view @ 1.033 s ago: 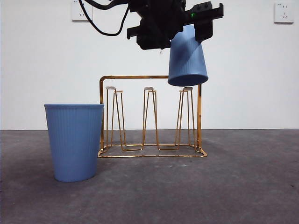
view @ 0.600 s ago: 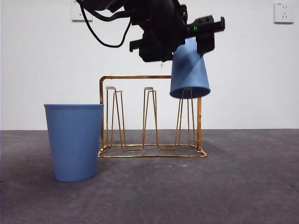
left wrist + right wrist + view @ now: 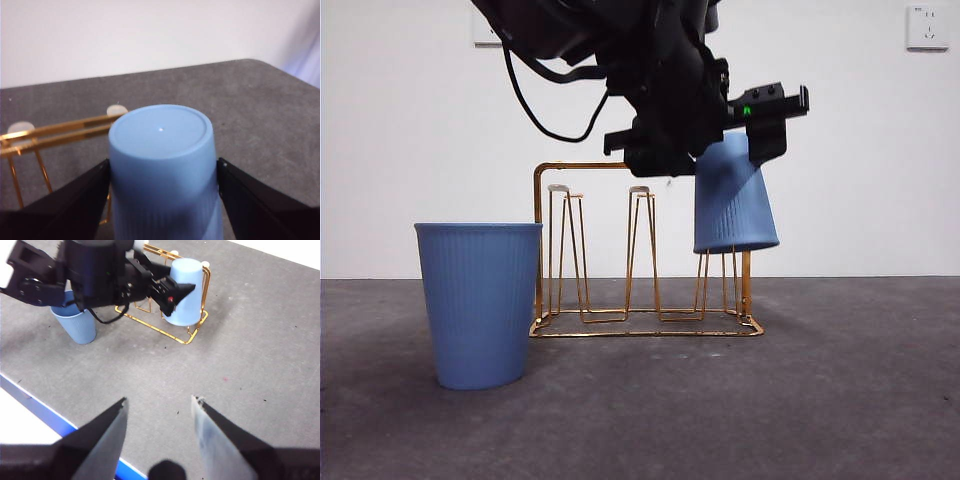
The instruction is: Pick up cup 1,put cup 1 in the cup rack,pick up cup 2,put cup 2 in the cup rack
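Gripping an inverted pale blue ribbed plastic cup (image 3: 162, 170) from both sides, the left gripper (image 3: 162, 200) has its two black jaws pressed against the cup's wall; the cup's flat base faces the wrist camera and its rim is cut off there.

Front view: the same cup (image 3: 733, 205) hangs mouth-down and slightly tilted over the end peg of the gold-coloured wire cup rack (image 3: 640, 250), at the end away from the standing cup. Its rim sits below the peg tip, so the peg's upper part is hidden inside or behind it; whether cup and peg touch cannot be told. The left gripper (image 3: 720, 120) enters from above, dark and bulky, cables trailing, covering part of the rack's top bar.

A second blue ribbed plastic cup (image 3: 480, 303) stands upright on the grey counter (image 3: 800, 400), just beside the rack's other end; contact is unclear.

Right wrist view, looking down from well back: the right gripper (image 3: 157, 440) hangs over bare counter, jaws apart and holding nothing. Rack (image 3: 192, 332), held cup (image 3: 184, 292) and standing cup (image 3: 80, 325) are small; the left arm hides part of the rack.
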Controlling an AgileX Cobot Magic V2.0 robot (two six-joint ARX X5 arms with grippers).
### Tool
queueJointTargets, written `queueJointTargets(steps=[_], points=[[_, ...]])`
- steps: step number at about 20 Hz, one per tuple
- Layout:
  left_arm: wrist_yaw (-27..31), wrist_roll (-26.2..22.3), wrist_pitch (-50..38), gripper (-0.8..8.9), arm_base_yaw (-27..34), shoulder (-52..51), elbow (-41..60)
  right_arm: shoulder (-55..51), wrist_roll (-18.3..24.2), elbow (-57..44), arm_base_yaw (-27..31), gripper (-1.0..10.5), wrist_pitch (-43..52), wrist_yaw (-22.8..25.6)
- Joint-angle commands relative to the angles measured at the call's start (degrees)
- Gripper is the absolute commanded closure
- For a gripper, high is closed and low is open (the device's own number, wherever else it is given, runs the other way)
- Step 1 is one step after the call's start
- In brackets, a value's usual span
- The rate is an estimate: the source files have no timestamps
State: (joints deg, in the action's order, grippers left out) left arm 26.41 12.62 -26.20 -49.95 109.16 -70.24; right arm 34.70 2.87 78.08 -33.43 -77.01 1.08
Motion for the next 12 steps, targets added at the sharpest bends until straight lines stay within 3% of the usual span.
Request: queueJointTargets(steps=[1, 12], points=[[0.26, 1.57, 0.52, 8.2, -0.2, 0.81, -0.2, -0.11, 0.61, -0.44, 0.02, 7.3, 0.68, 0.04], [0.55, 4.87, 6.47, 8.2, -0.39, 1.77, -0.2, -0.11, 0.85, -0.44, 0.02, 7.3, 0.74, 0.02]])
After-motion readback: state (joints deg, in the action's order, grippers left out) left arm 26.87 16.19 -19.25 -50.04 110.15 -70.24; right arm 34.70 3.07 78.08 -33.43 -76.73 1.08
